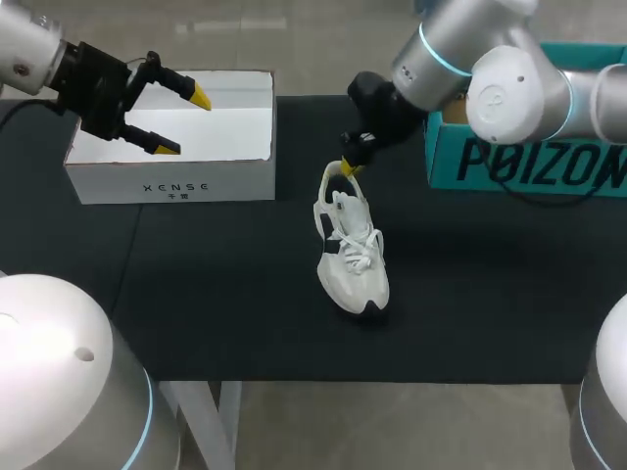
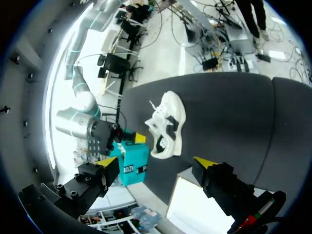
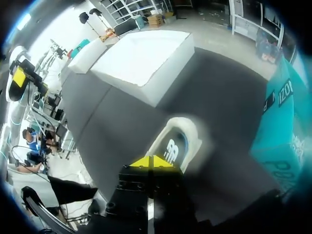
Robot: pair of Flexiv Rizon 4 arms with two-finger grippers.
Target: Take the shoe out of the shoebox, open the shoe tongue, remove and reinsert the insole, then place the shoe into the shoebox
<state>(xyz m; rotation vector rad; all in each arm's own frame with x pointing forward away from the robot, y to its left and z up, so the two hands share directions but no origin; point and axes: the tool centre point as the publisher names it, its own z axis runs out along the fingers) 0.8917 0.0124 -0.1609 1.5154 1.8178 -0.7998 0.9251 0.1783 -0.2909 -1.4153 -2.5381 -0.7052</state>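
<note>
A white lace-up sneaker with black accents [image 1: 353, 250] [image 2: 168, 124] [image 3: 175, 144] lies out on the black cloth-covered table [image 1: 216, 294], near its middle. Its toe points toward the front edge and its heel toward the back. It is well apart from the open white cardboard shoebox [image 1: 167, 181] [image 2: 185, 207] [image 3: 146, 63], which sits at the back left. The right gripper [image 1: 350, 166] [image 3: 152, 162] is down at the sneaker's heel. In the right wrist view its yellow tips are pressed together, right at the heel collar. Whether they pinch any of the heel's edge cannot be told. The left gripper [image 1: 184, 123] [image 2: 156, 162] hangs above the white shoebox with its fingers spread wide and nothing between them. A teal cardboard box with dark lettering [image 1: 529, 166] [image 2: 131, 161] [image 3: 287, 126] stands at the back right, beside the right arm.
</note>
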